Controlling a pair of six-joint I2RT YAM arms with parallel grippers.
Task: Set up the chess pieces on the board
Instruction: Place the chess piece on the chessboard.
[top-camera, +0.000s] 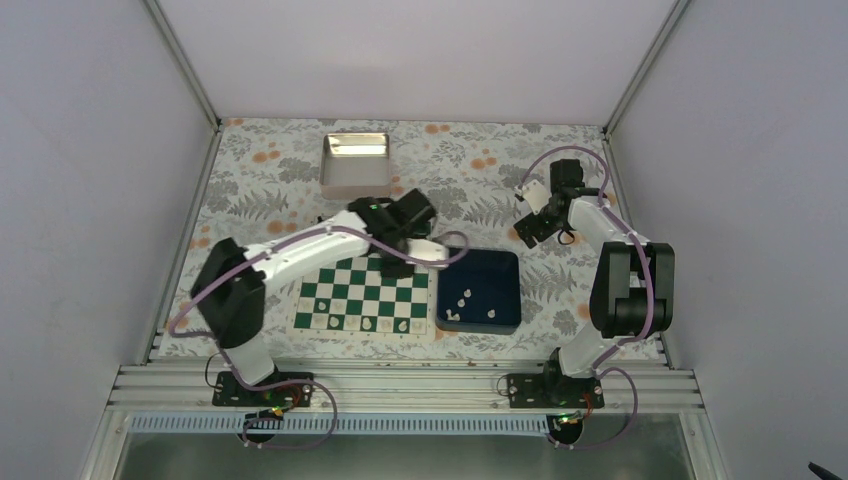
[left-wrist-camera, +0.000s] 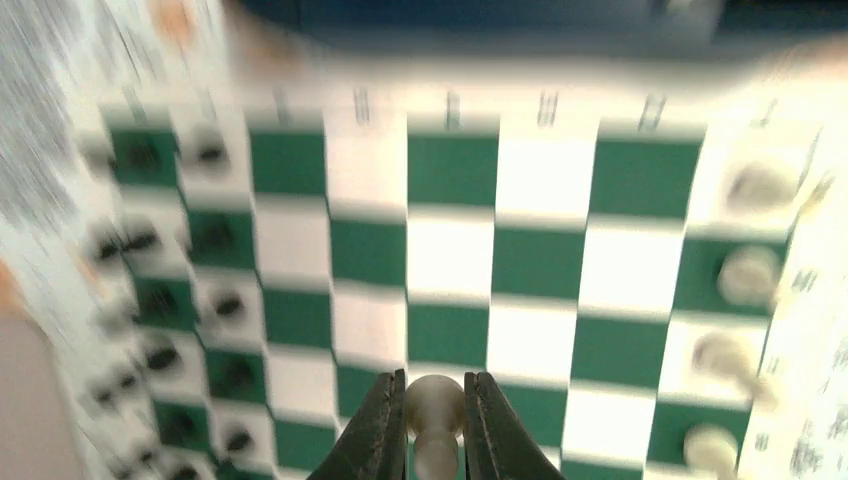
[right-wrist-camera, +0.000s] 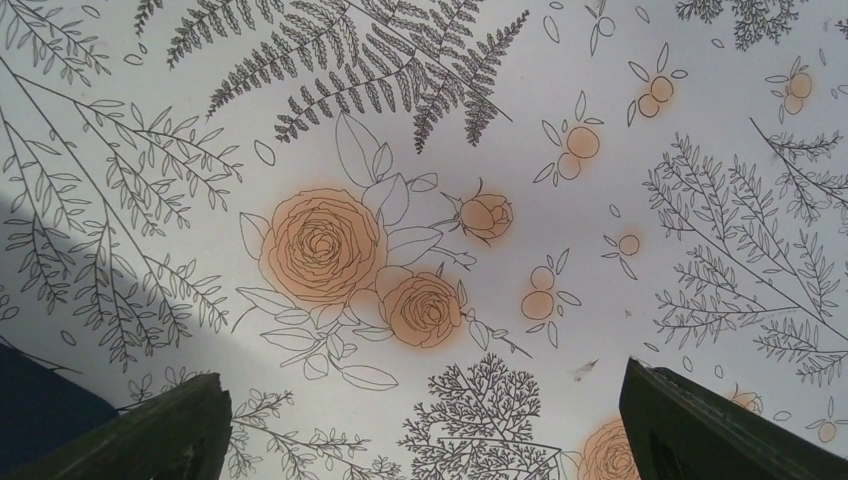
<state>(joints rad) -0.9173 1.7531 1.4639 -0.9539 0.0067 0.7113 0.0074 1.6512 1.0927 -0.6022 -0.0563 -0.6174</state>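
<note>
**Left gripper holds a cream piece over the board**

The left gripper (left-wrist-camera: 435, 385) is pinching a cream piece (left-wrist-camera: 434, 408) by its round head, one dark finger pressed against each side. The piece hangs upright over the green and white squares of the board (top-camera: 352, 290). Its base is clear of the board. From above, this gripper is over the far right part of the board, close to the edge that faces the tray (top-camera: 505, 262).

Other cream chess pieces (left-wrist-camera: 748, 275) stand in a row along the board's near edge. Blurred black pieces (left-wrist-camera: 211, 154) crowd the two rows along its far edge. A few more cream pieces (top-camera: 465, 297) lie loose in the dark blue tray, which sits just beside the board's right edge.

The right gripper (right-wrist-camera: 425, 380) hangs above the flowered worktop (right-wrist-camera: 620, 120) beyond the tray's far right corner. Its jaws are spread wide, with nothing between them.

A shiny metal tin (top-camera: 355, 178) stands near the worktop's far edge, well apart from the board.
</note>
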